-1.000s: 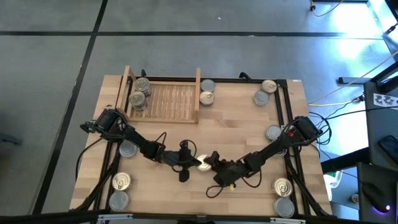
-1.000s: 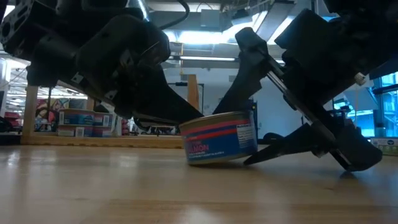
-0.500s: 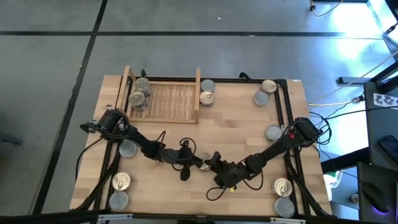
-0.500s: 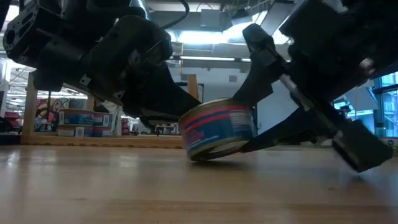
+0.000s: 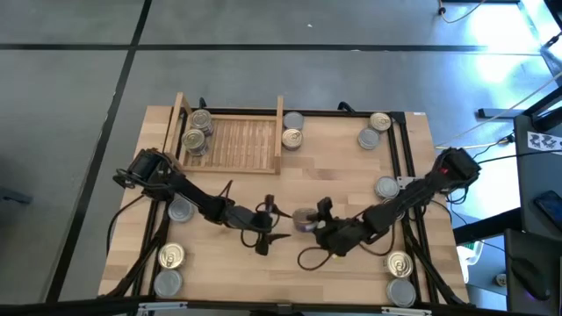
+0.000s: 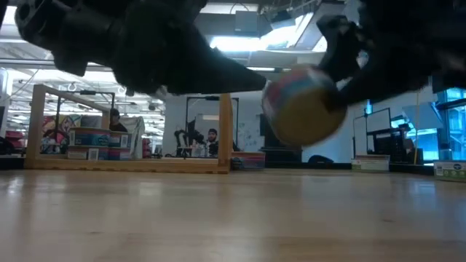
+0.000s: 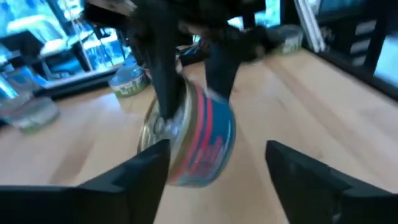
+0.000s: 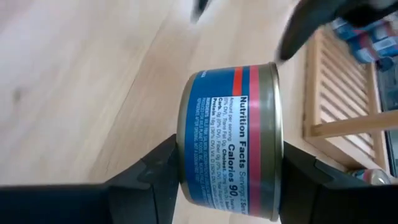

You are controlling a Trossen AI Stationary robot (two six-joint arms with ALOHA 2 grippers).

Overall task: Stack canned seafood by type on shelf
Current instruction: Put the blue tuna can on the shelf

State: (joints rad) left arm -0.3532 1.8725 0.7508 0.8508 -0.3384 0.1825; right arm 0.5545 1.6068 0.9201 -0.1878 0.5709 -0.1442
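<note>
High view: my right gripper sits at the table's centre with a blue-and-red labelled can clamped between its two fingers, lifted off the wood and turned on its side, as the low view shows with clear air under the can. My right wrist view confirms the hold: both dark fingers press the can at its flat ends, the nutrition label facing up. My left gripper lies just at nine o'clock of that can, jaws spread wide and touching nothing; its wrist view shows the can beyond my parted fingers. The shelf stands at about eleven o'clock from the held can, well apart, with stacked cans at its left end. Loose cans ring the tabletop.
</note>
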